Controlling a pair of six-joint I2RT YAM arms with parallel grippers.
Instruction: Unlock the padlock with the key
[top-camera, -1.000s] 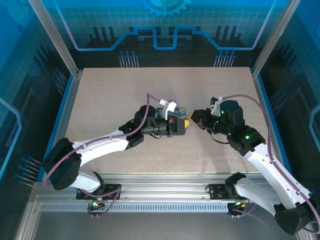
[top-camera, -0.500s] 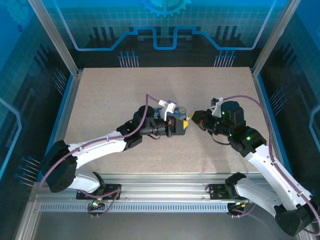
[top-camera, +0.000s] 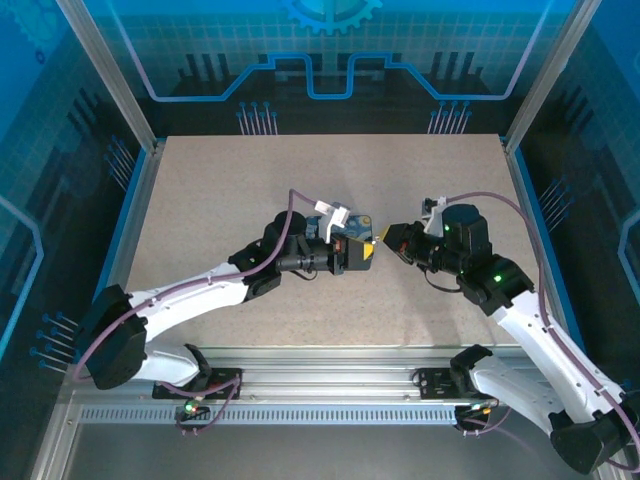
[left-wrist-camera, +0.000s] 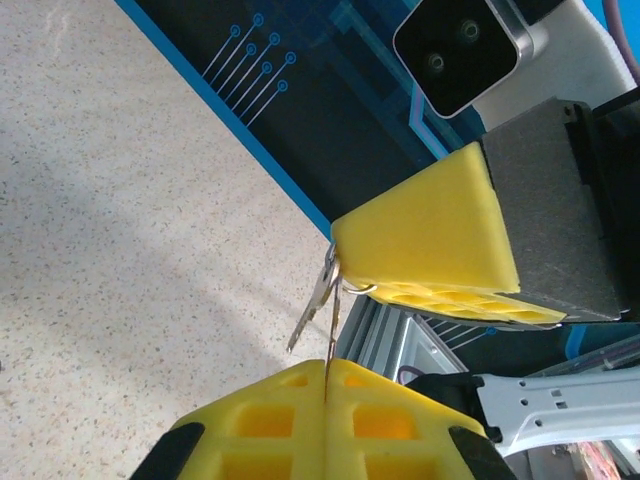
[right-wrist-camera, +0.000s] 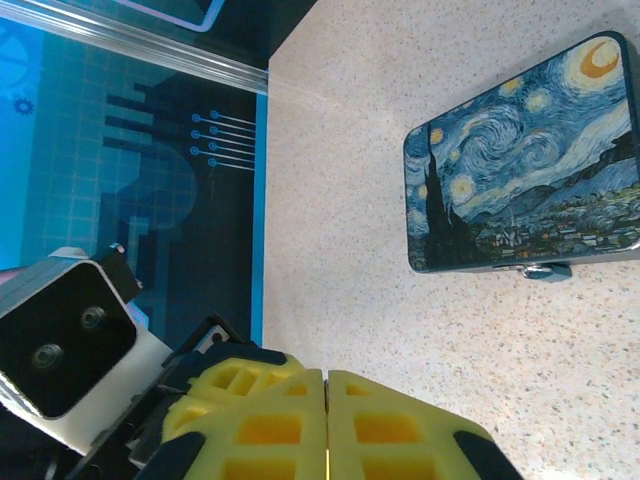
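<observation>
Two white robot arms reach in from the near edge of a speckled beige surface (top-camera: 250, 180) and meet tip to tip near its middle, held up off it. The left hand (top-camera: 367, 250) has its yellow fingers pressed together, pinching a thin metal key (left-wrist-camera: 328, 335) that stands edge-on in the seam between them. From the left wrist, the key rises out of the left hand (left-wrist-camera: 327, 368) to a small key ring (left-wrist-camera: 358, 288), and a second key (left-wrist-camera: 308, 318) dangles from that ring, slanting down beside the first. The ring sits right at the tip of the right hand (left-wrist-camera: 430, 240), which points in from the opposite side; whether that hand grips the ring, I cannot tell. From its own wrist, the right hand (right-wrist-camera: 326, 382) shows both yellow fingers closed flat against each other. A dark blue tin (right-wrist-camera: 525, 190) with a swirling night-sky print lies flat on the surface, lid up, just beyond the left hand toward the far edge.
</observation>
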